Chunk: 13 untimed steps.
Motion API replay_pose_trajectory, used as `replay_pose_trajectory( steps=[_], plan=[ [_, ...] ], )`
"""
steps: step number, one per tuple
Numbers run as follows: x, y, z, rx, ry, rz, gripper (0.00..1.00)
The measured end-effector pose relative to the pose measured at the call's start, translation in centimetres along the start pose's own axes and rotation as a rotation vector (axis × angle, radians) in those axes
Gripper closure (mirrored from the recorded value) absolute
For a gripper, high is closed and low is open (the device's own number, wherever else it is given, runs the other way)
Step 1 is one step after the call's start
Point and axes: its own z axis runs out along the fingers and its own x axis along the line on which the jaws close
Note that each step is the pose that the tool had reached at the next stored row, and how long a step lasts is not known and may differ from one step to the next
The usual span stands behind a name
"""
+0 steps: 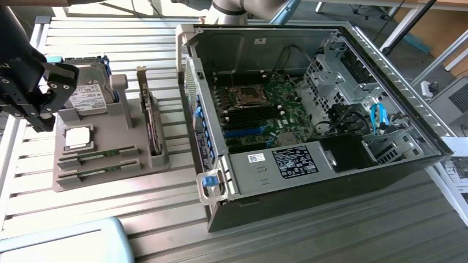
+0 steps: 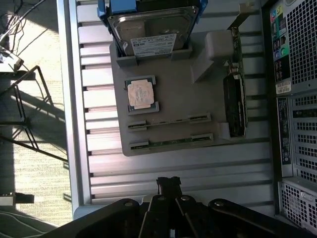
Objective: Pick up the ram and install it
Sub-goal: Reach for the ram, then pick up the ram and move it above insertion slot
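Note:
Two ram sticks lie edge-up in slots of a grey holder (image 2: 198, 94), the nearer one (image 2: 171, 141) and the other (image 2: 168, 121) beside it. In the exterior view they sit at the holder's front, one ram stick (image 1: 97, 159) behind the other ram stick (image 1: 97, 173). My gripper (image 2: 168, 184) is shut with nothing in it, hovering above the slatted table a short way off the holder's ram side. The exterior view has the gripper (image 1: 40, 121) at its left, above the holder's edge. The open computer case (image 1: 307, 104) shows its motherboard (image 1: 267, 112).
The holder also carries a hard drive (image 2: 151, 29), a square silver processor (image 2: 140, 93) and an upright expansion card (image 2: 235, 101). The case's perforated rear panel (image 2: 297, 99) stands close beside the holder. A pale blue bin (image 1: 66, 244) sits at the table's front corner.

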Motion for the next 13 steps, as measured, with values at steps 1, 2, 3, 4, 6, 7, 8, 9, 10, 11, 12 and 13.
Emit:
replay_pose_trajectory(
  steps=[1,2,3,4,6,7,8,9,10,11,12,13],
  plan=[
    [0.0,0.0,0.0,0.0,0.0,0.0,0.89],
    [0.0,0.0,0.0,0.0,-0.0001,0.0,0.89],
    [0.0,0.0,0.0,-0.0001,0.0,0.0,0.89],
    [0.0,0.0,0.0,0.0,0.0,0.0,0.89],
    [0.0,0.0,0.0,0.0,0.0,0.0,0.89],
    [0.0,0.0,0.0,-0.0003,0.0003,-0.007,0.89],
    [0.0,0.0,0.0,-0.0006,0.0011,-0.025,0.89],
    [0.0,0.0,0.0,-0.001,0.002,-0.043,0.89],
    [0.0,0.0,0.01,-0.0015,0.0028,-0.063,0.89],
    [0.0,0.0,0.02,-0.002,0.0035,-0.081,0.89],
    [0.0,0.0,0.03,-0.0028,0.005,-0.114,0.89],
    [0.0,0.0,0.03,-0.0032,0.0058,-0.131,0.89]
  ],
)
